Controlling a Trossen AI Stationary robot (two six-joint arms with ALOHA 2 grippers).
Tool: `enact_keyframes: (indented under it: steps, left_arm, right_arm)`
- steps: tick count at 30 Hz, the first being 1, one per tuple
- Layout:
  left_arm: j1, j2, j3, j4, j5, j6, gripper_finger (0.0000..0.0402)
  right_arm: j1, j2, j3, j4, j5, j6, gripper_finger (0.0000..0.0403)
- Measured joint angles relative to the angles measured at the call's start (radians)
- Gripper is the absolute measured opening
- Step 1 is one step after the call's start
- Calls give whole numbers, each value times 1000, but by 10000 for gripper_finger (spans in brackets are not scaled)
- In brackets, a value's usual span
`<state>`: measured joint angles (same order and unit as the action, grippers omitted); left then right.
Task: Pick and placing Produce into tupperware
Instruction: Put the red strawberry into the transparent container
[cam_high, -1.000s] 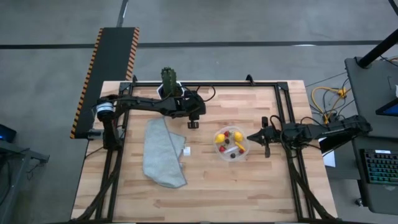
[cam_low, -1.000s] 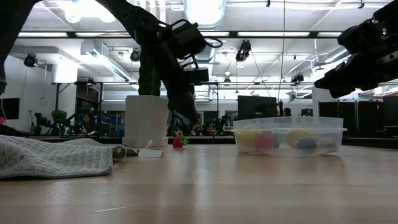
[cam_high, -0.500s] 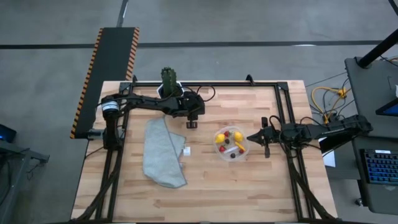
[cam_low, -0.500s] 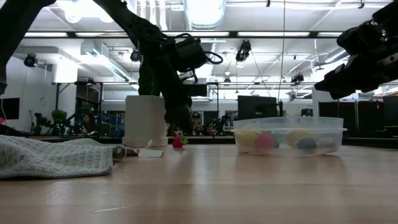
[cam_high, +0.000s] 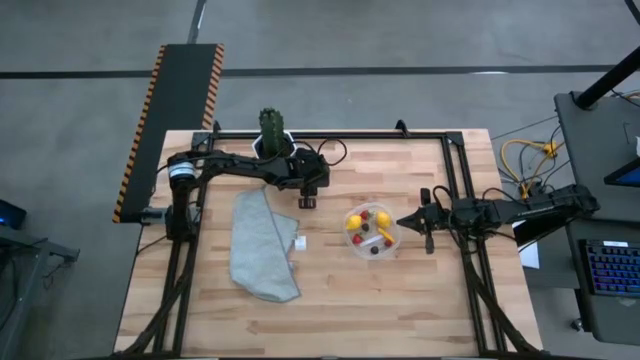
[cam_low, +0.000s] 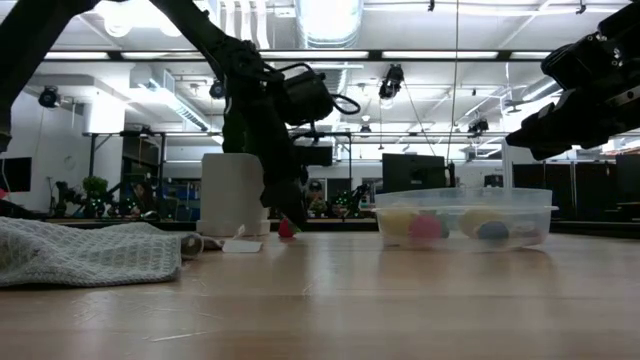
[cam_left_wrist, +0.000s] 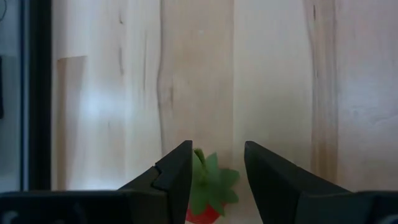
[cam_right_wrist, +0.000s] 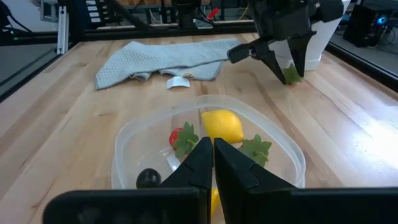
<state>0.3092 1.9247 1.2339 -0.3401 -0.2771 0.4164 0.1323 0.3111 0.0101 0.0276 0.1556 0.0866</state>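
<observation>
The tupperware sits right of centre in the high view, on the wooden desk, already holding yellow, red and dark pieces of produce. The left tool hangs just above and to its left, beside the cactus pot; a grey cloth lies lower left with a small flat white tag at its edge. The right tool points at the tub's right rim.

In the low view the left tool reaches down to the desk at centre-left, its tips around a small red strawberry. The tub stands at the right, well apart from the berry.

The left wrist view shows the fingers apart, the green-leafed strawberry lying between them at the bottom centre, not yet gripped. To do this step well, the tool should probably descend a little more so the pads meet the red body, not the leaves, then close gently and centred so the berry does not squirt out.

In the right wrist view the right tool has its fingers pressed together and empty, low at centre over the tub, where a lemon and leafy berries lie.
</observation>
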Motion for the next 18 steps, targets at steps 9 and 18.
enact_keyframes:
  steps: [9,18]
  left_arm:
    - [0,15,0,0,2,-6,132]
    - [1,15,0,-1,-2,10,131]
  right_arm:
    - [0,0,0,0,0,0,8]
    - [0,0,0,0,0,2,9]
